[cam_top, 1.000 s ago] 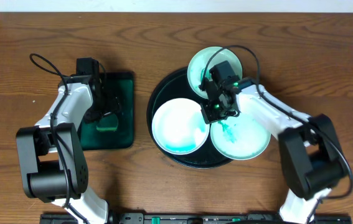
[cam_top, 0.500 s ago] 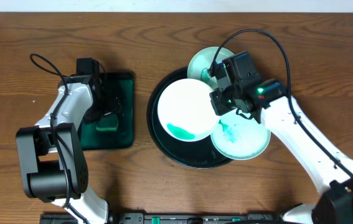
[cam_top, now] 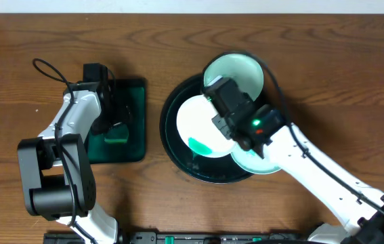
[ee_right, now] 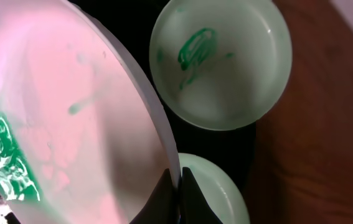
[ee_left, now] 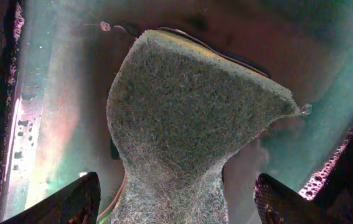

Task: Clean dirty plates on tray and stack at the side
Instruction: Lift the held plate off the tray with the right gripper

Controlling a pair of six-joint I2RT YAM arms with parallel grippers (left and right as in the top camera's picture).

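The black tray (cam_top: 173,108) holds the plates. My right gripper (cam_top: 227,130) is shut on the right rim of one white plate (cam_top: 195,125) with a teal smear and holds it tilted above the tray. In the right wrist view the jaws (ee_right: 177,186) pinch this plate's (ee_right: 70,112) edge. A second plate (cam_top: 242,71) lies at the tray's far rim. A third plate (cam_top: 246,161) lies at the near right, mostly hidden under my right arm. The right wrist view shows a smeared plate (ee_right: 220,62) and another plate (ee_right: 216,196) below.
A rectangular dark green tray (cam_top: 132,91) lies left of the black tray. A green sponge (cam_top: 116,133) lies in it. My left gripper (cam_top: 112,125) hangs over it, and in the left wrist view its open fingers (ee_left: 176,205) straddle the sponge (ee_left: 182,118).
My right gripper has lifted the left plate off the tray, tilted it, and the hand has turned above the tray. The left arm has not moved.
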